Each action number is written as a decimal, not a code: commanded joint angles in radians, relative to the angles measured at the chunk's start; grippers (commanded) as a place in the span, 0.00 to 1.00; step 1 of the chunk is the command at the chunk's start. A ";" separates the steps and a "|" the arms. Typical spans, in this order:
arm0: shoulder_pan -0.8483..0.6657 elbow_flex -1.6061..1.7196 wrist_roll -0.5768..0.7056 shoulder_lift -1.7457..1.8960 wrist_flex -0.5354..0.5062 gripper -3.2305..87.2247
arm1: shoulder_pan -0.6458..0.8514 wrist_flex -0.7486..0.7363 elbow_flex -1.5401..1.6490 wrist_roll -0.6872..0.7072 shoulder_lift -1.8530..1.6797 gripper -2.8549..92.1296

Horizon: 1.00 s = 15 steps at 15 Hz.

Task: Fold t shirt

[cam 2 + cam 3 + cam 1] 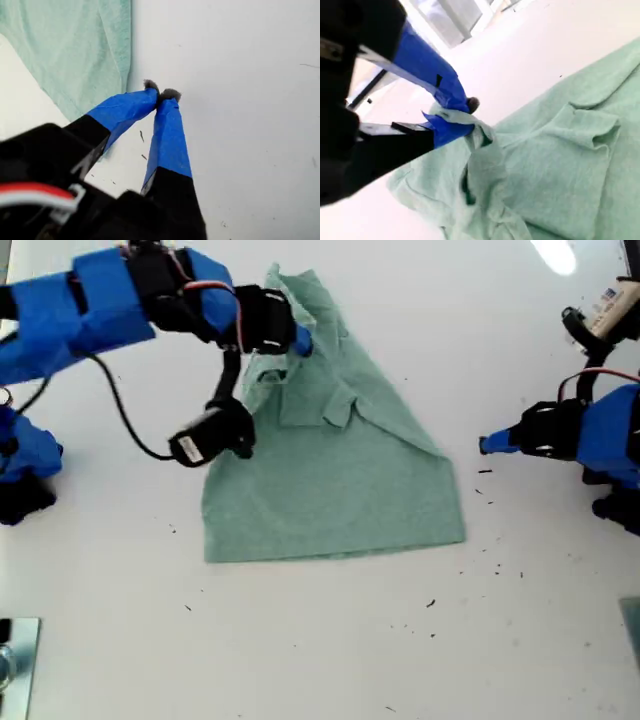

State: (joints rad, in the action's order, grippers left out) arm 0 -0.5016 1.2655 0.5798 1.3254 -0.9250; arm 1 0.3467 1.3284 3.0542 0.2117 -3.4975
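T shirt (340, 475) is seen lying on the white table (320, 660), near the middle of the exterior view, partly folded: one straight hem edge faces the near side, a diagonal fold line runs down toward the exterior view's right, and bunched cloth sits at the far end.

My second gripper (465, 117) is found over that far, bunched part, toward the exterior view's left. Its jaws are pinched on a fold of the green cloth, which is drawn up into a small ridge between the blue-taped fingers (427, 75). In the exterior view the same gripper (300, 340) is placed at the shirt's upper edge.

My first gripper (161, 94) is held over bare table off the shirt's edge, at the exterior view's right (487, 445). Its taped tips are pressed together with nothing between them; only the shirt's edge (100, 55) is caught in its wrist view.

Step judged: a fold is under way, the pinched portion being carried across the body of the shirt. Task judged roughly midway.

Next move, as judged: the pinched cloth is to be released at once, from above the table. Dragging the whole garment is to be avoided; the idle gripper could be used to pin the near edge.
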 commanded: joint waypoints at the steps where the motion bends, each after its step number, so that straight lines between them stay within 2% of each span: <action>1: 0.044 -0.430 -0.008 -0.304 -0.038 0.14 | -0.008 -0.003 0.057 -0.012 -0.006 0.06; 2: 0.025 -0.425 -0.026 -0.304 -0.054 0.25 | -0.009 -0.003 0.057 -0.014 -0.006 0.06; 3: -0.017 -0.413 -0.060 -0.253 -0.127 0.28 | -0.014 -0.003 0.057 -0.015 -0.006 0.06; 8: -0.204 -0.150 0.048 0.282 -0.477 0.30 | -0.006 -0.003 0.057 -0.008 -0.006 0.06; 9: -0.206 0.055 0.064 0.433 -0.462 0.28 | -0.006 -0.003 0.057 -0.006 -0.006 0.06; 10: -0.183 0.350 0.057 0.637 -0.364 0.25 | -0.006 -0.003 0.057 0.003 -0.006 0.07; 12: -0.138 0.979 -0.038 1.183 -0.124 0.08 | -0.006 -0.011 0.055 0.063 -0.006 0.06; 13: -0.094 1.215 -0.081 1.488 -0.075 0.03 | -0.008 -0.020 0.052 0.083 -0.006 0.06; 14: -0.046 1.408 -0.167 1.750 -0.087 0.03 | -0.009 -0.021 0.048 0.101 -0.006 0.06; 15: 0.057 1.560 -0.233 1.959 -0.049 0.03 | 0.003 -0.025 0.046 0.115 -0.006 0.06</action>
State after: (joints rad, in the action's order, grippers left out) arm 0 -0.5553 2.5878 0.4310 2.8731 -1.0247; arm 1 0.3390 1.3284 3.0542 0.3007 -3.4975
